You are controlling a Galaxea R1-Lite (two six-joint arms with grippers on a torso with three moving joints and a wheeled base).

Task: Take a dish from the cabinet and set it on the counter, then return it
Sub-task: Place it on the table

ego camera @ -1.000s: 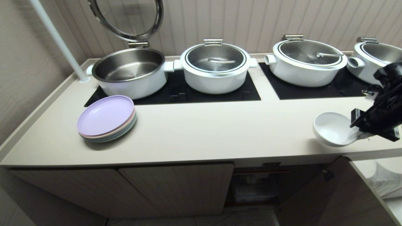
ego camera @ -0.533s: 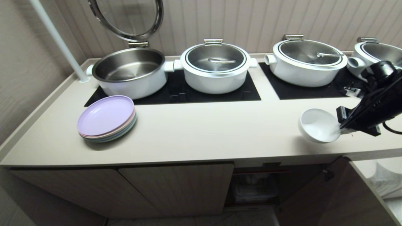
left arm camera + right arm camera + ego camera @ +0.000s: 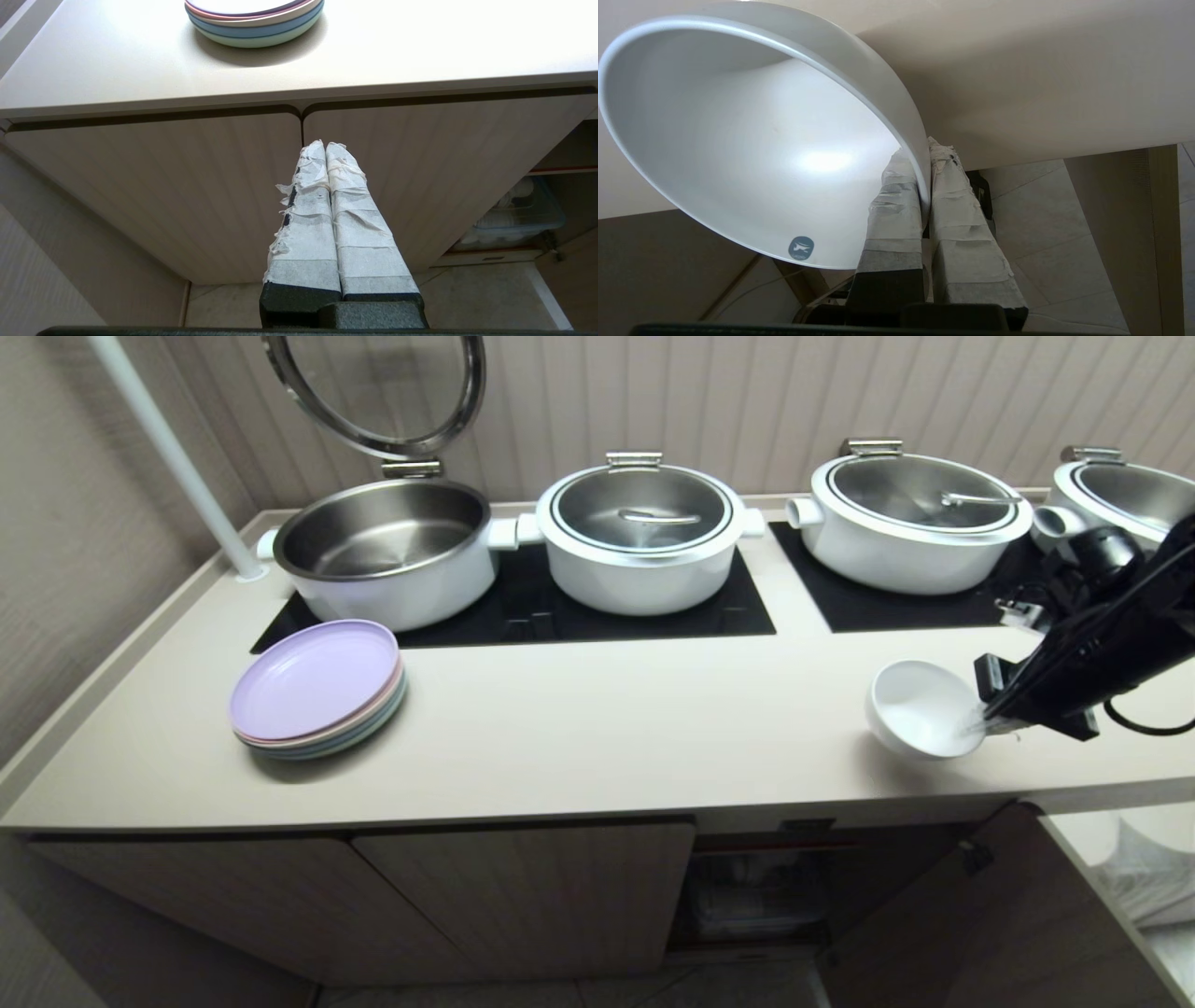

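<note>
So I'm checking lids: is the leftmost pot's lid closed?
No, the leftmost pot stands open, its lid tipped up against the wall.

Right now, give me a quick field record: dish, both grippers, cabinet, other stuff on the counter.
dish: white bowl, tilted, over the counter near its right front edge
right gripper: shut on the dish rim, one finger inside, one outside
left gripper: shut, empty, parked low facing the closed doors
cabinet: open below the counter
plates: pastel stack at counter left
pots: four at the back, leftmost with lid up
</note>
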